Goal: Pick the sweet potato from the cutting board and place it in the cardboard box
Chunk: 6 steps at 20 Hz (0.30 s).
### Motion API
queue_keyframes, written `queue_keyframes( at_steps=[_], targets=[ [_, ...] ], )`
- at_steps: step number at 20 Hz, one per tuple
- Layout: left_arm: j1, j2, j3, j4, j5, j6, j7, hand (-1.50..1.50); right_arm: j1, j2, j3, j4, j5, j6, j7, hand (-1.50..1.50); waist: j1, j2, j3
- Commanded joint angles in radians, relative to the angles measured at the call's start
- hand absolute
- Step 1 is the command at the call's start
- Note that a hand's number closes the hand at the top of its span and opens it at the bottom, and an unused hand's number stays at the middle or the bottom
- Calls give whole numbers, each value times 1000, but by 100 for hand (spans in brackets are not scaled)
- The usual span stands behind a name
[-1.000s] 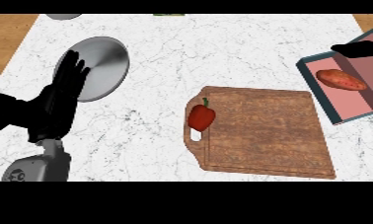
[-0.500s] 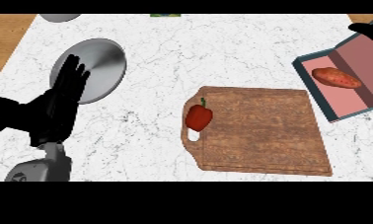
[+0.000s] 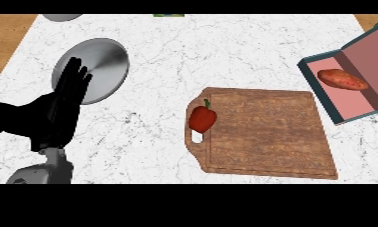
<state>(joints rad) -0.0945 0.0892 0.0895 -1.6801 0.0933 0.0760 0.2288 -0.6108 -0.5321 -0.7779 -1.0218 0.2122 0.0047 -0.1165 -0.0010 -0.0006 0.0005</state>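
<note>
The right robot hand has left view; sweet potato (image 3: 342, 79) lies in the cardboard box (image 3: 363, 53) (left robot hand (image 3: 55, 113) open).

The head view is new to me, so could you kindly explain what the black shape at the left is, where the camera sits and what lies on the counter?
The picture is taken from the robot's head, looking steeply down at a white marble counter. The black shape is the robot's left hand on a grey forearm, open with fingers up, resting and holding nothing. The right hand is not in the picture.

Beside that hand lies a round grey metal plate. In the middle is a brown wooden cutting board, with a red bell pepper near its left edge, by the handle slot. At the right edge is an open cardboard box with a pink inside, and an orange sweet potato lies inside it. So the sweet potato is already in the box and nothing is being carried.
</note>
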Motion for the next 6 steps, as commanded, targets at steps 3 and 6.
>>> queue_keyframes(
  at_steps=[3, 6],
  targets=[
    [6, 30, 32, -19, 27, -25, 7, 0, 148, -14, -47, 32, -104, 41, -158, -150, 0, 0, 0],
    [-5, -20, -13, 45, -11, 0, -32, 0, 98, -105, -26, 78, -148, 49, -104, -150, 3, 1, 0]
  ],
)
